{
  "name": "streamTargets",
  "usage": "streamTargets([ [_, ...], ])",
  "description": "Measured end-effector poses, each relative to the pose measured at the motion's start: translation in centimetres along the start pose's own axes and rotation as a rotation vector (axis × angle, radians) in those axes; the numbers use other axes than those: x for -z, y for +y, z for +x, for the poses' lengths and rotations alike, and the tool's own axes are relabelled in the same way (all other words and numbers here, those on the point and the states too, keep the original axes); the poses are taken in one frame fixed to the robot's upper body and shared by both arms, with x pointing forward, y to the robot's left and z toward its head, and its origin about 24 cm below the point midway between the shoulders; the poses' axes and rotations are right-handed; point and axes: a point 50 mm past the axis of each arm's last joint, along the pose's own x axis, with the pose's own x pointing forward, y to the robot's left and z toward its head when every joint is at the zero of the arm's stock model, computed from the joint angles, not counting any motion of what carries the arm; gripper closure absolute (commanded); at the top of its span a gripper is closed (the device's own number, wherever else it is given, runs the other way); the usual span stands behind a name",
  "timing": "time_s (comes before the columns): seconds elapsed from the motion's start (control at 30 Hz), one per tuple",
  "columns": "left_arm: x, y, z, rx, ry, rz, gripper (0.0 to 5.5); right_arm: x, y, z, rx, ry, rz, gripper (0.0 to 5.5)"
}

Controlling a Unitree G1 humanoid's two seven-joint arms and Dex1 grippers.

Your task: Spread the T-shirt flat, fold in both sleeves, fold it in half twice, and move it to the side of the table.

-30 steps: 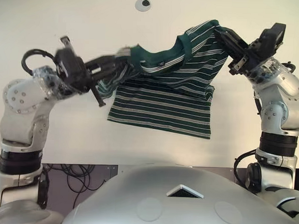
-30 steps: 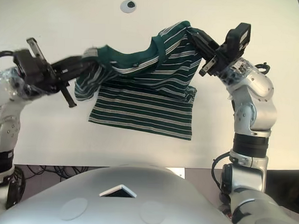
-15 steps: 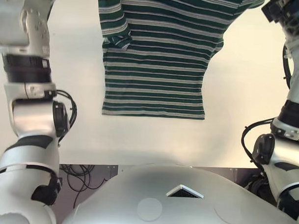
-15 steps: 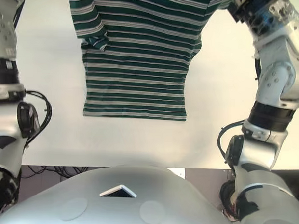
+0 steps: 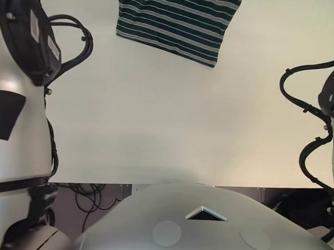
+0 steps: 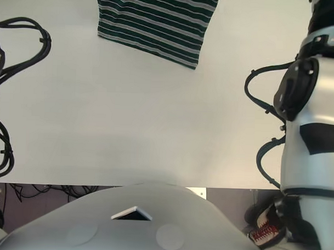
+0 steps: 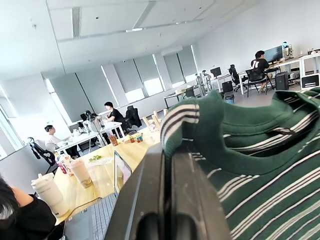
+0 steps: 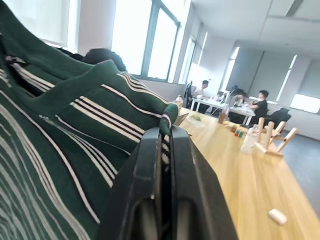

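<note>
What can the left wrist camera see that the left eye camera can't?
The left wrist view: the left gripper up close, shut on a fold of the green striped T-shirt, with a wooden desk and windows behind. The left eye view: the shirt's bottom hem against the white table. Shared: the T-shirt itself.

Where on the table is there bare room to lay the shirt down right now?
The table is bare from its near edge to the T-shirt hem at the far side, between the left arm and right arm. Crowding is at the hem; the left end effector and right end effector are each shut on the cloth.
</note>
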Motion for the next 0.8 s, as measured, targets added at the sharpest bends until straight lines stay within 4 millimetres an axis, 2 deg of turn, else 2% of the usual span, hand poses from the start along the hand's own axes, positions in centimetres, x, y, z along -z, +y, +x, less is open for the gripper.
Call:
streamTargets([
  [0.1, -0.8, 0.0, 0.1, 0.023, -0.034, 0.008, 5.50, -0.7, -0.4, -0.2, -0.007, -0.026, -0.028, 5.50],
  [0.13, -0.8, 0.0, 0.0, 0.036, -0.040, 0.007, 5.50, -1.0, -1.2, -0.8, 0.000, -0.032, -0.046, 5.50],
  [0.3, -1.3, 0.1, 0.0, 0.038, -0.060, -0.006, 5.50, -1.2, -1.1, -0.8, -0.040, -0.033, -0.071, 5.50],
  [0.4, -3.5, -0.4, 0.7, 0.059, -0.101, 0.021, 5.50, -1.6, -1.1, -0.6, -0.036, -0.027, -0.088, 5.50],
  [0.47, -4.2, -0.5, 0.9, 0.078, -0.120, 0.027, 5.50, -2.2, -1.0, -0.4, -0.040, -0.049, -0.102, 5.50],
  [0.6, -4.4, -0.4, 0.6, 0.114, -0.131, 0.023, 5.50, -2.7, -1.1, -0.4, -0.050, -0.065, -0.116, 5.50],
  [0.7, -4.4, 0.2, -0.2, 0.161, -0.131, 0.028, 5.50, -3.2, -2.0, -1.1, -0.035, -0.073, -0.133, 5.50],
  [0.8, -3.2, 0.7, -1.3, 0.245, -0.103, 0.002, 5.50, -3.6, -1.4, -1.2, -0.103, -0.100, -0.168, 5.50],
])
